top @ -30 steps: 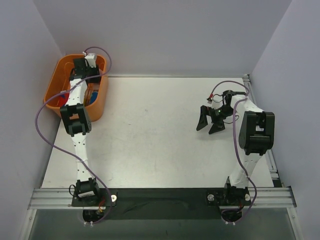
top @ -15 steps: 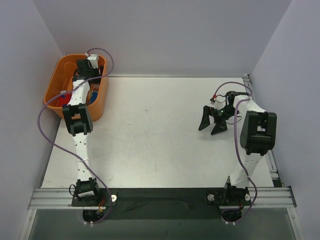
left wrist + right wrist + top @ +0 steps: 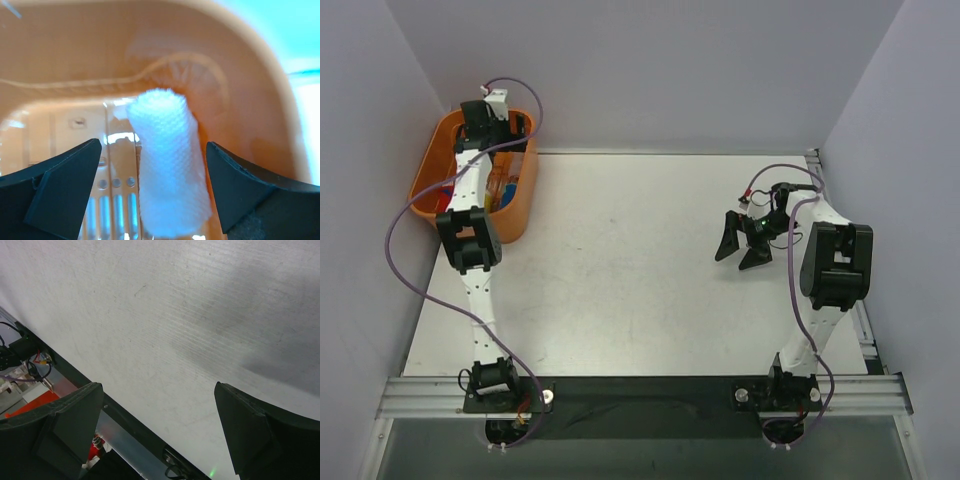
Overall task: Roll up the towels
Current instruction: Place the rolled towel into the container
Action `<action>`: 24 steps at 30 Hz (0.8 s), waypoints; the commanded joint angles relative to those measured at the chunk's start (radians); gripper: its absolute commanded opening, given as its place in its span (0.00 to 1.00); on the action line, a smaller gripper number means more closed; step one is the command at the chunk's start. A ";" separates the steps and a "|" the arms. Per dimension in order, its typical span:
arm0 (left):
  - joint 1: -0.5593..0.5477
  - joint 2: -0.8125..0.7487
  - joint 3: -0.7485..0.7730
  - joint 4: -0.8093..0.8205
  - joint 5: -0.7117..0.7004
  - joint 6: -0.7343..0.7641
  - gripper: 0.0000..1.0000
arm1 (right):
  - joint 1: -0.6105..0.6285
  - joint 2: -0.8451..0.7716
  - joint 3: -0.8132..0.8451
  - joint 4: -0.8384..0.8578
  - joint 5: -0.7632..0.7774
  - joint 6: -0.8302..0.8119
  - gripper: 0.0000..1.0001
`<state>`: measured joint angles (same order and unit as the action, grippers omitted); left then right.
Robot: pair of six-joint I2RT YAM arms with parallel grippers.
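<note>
A pale rolled towel (image 3: 167,160) lies in the orange basket (image 3: 240,75), close against its curved wall. My left gripper (image 3: 153,145) hangs open over it, one finger on each side, neither touching it. In the top view the left gripper (image 3: 485,122) is over the far end of the basket (image 3: 425,185), and my wrist hides only part of the towel. My right gripper (image 3: 740,245) stands open above the bare right side of the table, nothing between its fingers (image 3: 65,430). No green and blue towel shows clearly.
The basket sits at the table's (image 3: 620,260) far left corner against the left wall, with red and blue items (image 3: 445,200) inside. A metal rail (image 3: 640,395) runs along the near edge. Walls close in on three sides.
My left gripper has opened and let go of the rolled towel in the basket, and the wrist has shifted toward the basket's far end. The right arm has barely moved.
</note>
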<state>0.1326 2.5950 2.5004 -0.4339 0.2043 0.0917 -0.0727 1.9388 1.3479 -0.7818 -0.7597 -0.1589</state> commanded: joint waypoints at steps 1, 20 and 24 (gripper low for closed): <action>0.002 -0.179 0.005 0.014 -0.020 0.025 0.97 | -0.009 -0.046 0.016 -0.056 -0.043 -0.013 1.00; -0.191 -0.783 -0.424 -0.416 0.053 0.058 0.97 | -0.091 -0.231 0.165 -0.059 0.040 0.015 1.00; -0.247 -0.898 -0.693 -0.405 0.119 0.002 0.97 | -0.090 -0.345 0.093 -0.036 0.100 0.045 1.00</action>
<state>-0.1047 1.7439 1.9514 -0.7616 0.2546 0.1684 -0.1699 1.6997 1.4796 -0.7895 -0.7162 -0.1425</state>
